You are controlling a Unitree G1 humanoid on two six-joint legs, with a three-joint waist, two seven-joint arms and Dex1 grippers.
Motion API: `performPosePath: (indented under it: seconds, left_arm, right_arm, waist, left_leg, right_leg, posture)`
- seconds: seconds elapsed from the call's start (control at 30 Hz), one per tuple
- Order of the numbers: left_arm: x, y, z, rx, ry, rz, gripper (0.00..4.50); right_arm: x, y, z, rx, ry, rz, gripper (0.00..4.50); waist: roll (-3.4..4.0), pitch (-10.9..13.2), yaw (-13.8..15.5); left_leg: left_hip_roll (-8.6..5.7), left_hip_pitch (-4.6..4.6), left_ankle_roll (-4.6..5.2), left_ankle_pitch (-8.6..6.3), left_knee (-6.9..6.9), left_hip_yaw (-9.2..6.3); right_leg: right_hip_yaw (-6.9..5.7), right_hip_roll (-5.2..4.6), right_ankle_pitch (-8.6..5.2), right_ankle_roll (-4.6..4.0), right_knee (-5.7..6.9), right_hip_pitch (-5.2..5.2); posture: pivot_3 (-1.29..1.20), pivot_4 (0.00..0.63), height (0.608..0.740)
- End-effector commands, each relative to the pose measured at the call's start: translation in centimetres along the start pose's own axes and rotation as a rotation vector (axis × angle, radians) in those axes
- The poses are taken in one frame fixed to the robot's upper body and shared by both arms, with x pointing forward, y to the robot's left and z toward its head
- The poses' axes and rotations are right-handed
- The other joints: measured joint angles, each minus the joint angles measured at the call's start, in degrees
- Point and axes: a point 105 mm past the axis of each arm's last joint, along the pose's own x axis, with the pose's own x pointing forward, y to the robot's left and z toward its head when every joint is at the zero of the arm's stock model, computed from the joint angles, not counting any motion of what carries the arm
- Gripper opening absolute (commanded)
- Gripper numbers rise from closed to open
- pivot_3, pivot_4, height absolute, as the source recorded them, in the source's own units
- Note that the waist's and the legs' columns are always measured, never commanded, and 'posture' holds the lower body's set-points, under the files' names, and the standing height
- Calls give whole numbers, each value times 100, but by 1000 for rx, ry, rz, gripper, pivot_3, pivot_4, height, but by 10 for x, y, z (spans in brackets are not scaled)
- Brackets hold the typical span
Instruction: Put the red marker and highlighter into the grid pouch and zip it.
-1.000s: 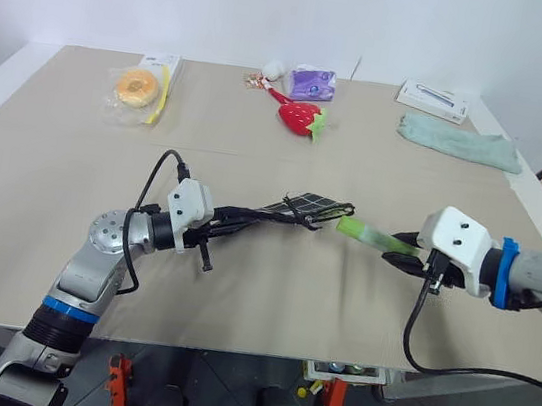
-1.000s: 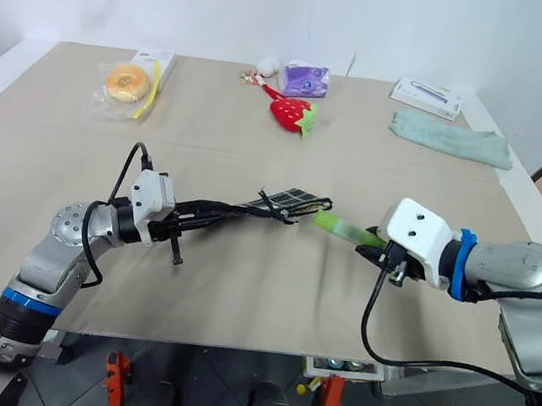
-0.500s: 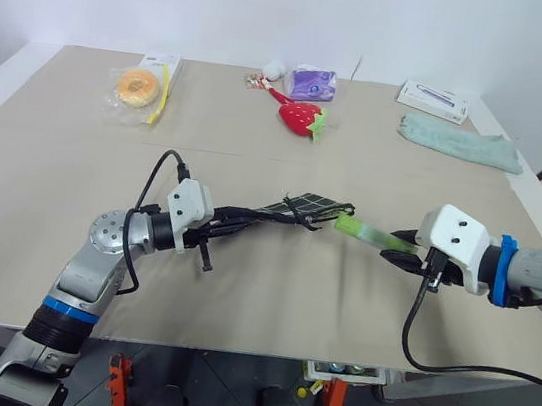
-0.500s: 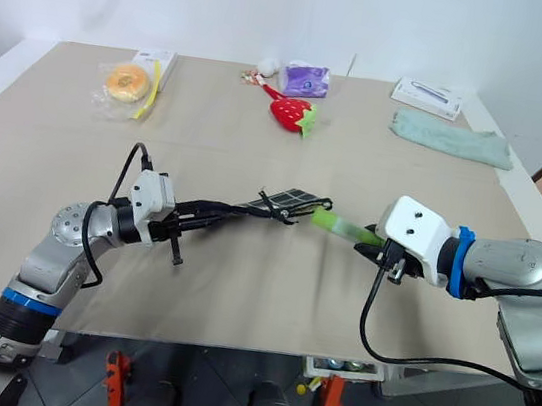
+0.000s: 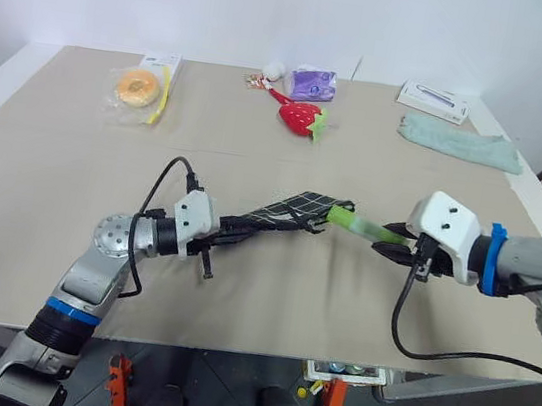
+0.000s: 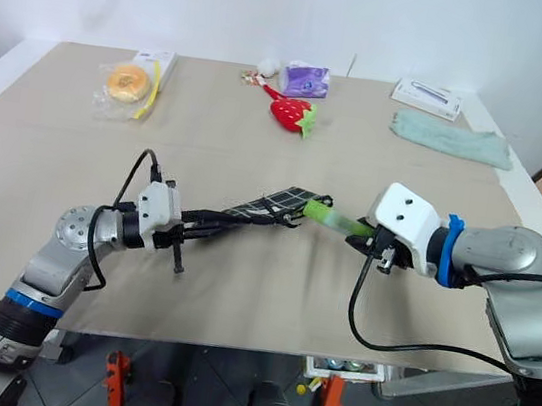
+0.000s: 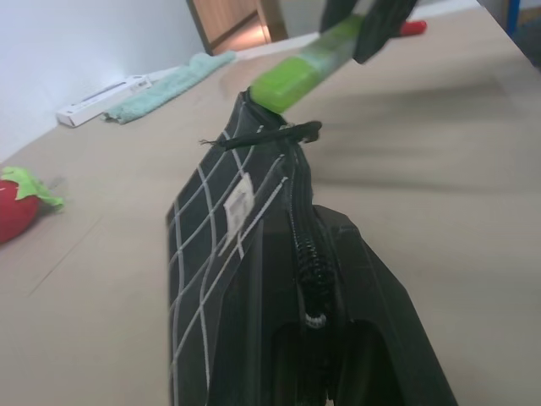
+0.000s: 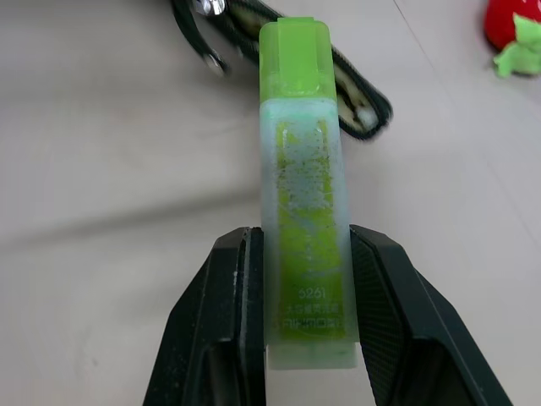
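Right hand (image 6: 371, 239) pinches the highlighter (image 6: 332, 219), bright tip aimed at the pouch (image 5: 284, 215) mouth.
Left hand (image 5: 230, 230), pressed together, holds the pouch above the surface (image 5: 267, 303); its wrist view reveals the zipper (image 7: 306, 254).

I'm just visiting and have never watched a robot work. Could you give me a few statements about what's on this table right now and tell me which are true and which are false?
1. The right gripper holds the highlighter between its jaws. True.
2. The grid pouch lies flat on the table, untouched. False: the left gripper holds it by one end, lifted off the table.
3. The highlighter's bright green end points toward the pouch's end. True.
4. The plush strawberry sits inside the pouch. False: it lies at the far side of the table.
5. The green cloth covers the pouch. False: it lies at the far right corner.
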Motion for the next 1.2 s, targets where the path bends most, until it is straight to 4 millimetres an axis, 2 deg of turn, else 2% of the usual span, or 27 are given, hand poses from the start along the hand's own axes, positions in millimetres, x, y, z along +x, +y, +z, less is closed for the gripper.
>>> performPosePath:
  seconds: [0.03,0.23,0.77,1.2]
  left_arm:
    - [1,2,8,43,-26,-4,0]
    - [2,4,9,29,-43,19,0]
    - [2,8,9,26,-41,32,0]
    - [1,8,9,27,-40,38,0]
  right_arm:
    - [-3,-2,9,-38,-3,-11,1032]
    - [-3,2,1,-32,36,10,1032]
    - [-13,5,1,0,18,39,1032]
    - [-8,6,-6,1,49,44,1032]
  waist:
    - [0,0,5]
    - [0,0,18]
    - [0,0,23]
    - [0,0,25]
  left_leg:
    - [-1,-1,0,0,0,0]
    - [0,-1,1,0,0,0]
    - [0,0,1,0,2,1]
    - [1,0,1,0,3,0]
  right_leg:
    - [1,-1,-1,1,0,0]
    - [1,-1,-2,2,0,-1]
    - [1,0,0,4,0,0]
    - [0,0,0,3,0,0]
  posture:
    - [0,150,740]
    - [0,150,740]
    - [0,150,740]
    - [0,150,740]
